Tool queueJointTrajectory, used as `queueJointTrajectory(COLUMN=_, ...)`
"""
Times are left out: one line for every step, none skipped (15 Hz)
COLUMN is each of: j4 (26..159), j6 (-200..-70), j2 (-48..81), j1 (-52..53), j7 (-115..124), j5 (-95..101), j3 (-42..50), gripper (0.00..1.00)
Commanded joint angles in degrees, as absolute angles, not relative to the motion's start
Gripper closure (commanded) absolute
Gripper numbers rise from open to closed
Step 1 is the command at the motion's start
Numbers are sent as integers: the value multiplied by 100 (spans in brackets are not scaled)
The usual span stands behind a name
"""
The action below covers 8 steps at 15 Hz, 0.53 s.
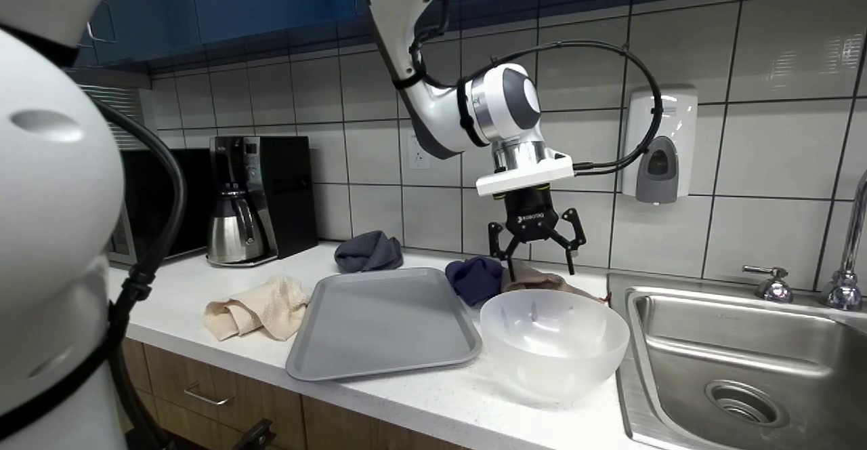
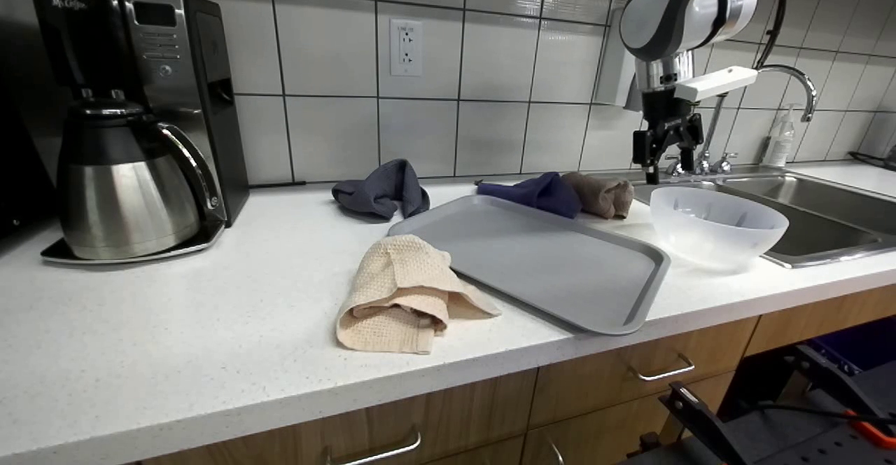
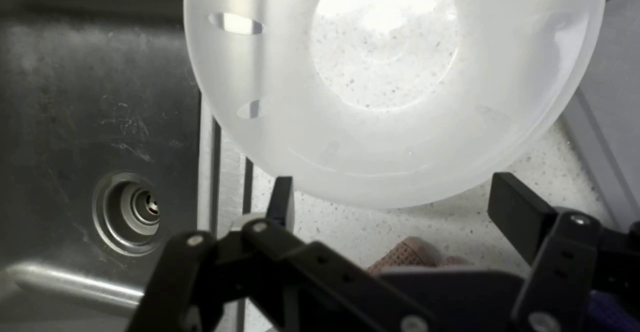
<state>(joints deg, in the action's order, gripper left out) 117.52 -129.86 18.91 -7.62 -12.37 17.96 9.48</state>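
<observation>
while the claw [image 1: 542,272] hangs spread, white counter [image 2: 210,325] meets tiled wall [image 2: 329,45] | steel sink [image 1: 735,358] inset | half-hidden microwave [image 1: 198,199], perhaps

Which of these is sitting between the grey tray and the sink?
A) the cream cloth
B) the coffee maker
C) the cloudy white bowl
C: in both exterior views the cloudy white bowl has the grey tray on one side and the sink on the other.

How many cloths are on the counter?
4: beige cloth beside the tray, grey cloth near the wall, purple cloth near a corner of the tray, brown cloth beside the purple one. More may be hidden.
</observation>
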Motion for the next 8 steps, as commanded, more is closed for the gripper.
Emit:
queueJointTrajectory(j4=11387, j6=-12810, j2=2146, j1=-834, j7=-1454, j5=1724, j3=843, gripper=0)
queueJointTrajectory(j4=11345, j6=-12814, j2=2160, j1=-837, j7=-1490, j5=1713, j3=827, gripper=0)
queueJointTrajectory(j4=11306, j6=-12842, j2=2175, j1=-832, j7=-1507, j5=1727, j3=817, gripper=0)
queueJointTrajectory(j4=11256, j6=-12859, j2=2205, j1=-832, j7=-1531, j5=1721, j3=798, gripper=0)
queueJointTrajectory(j4=11205, j6=-12870, j2=2249, j1=-833, j7=-1559, j5=1706, j3=772, gripper=0)
queueJointTrajectory(j4=11171, j6=-12895, j2=2273, j1=-837, j7=-1595, j5=1684, j3=743, gripper=0)
queueJointTrajectory(j4=11120, j6=-12920, j2=2312, j1=-838, j7=-1622, j5=1662, j3=714, gripper=0)
queueJointTrajectory(j4=11065, j6=-12949, j2=2357, j1=-838, j7=-1636, j5=1645, j3=691, gripper=0)
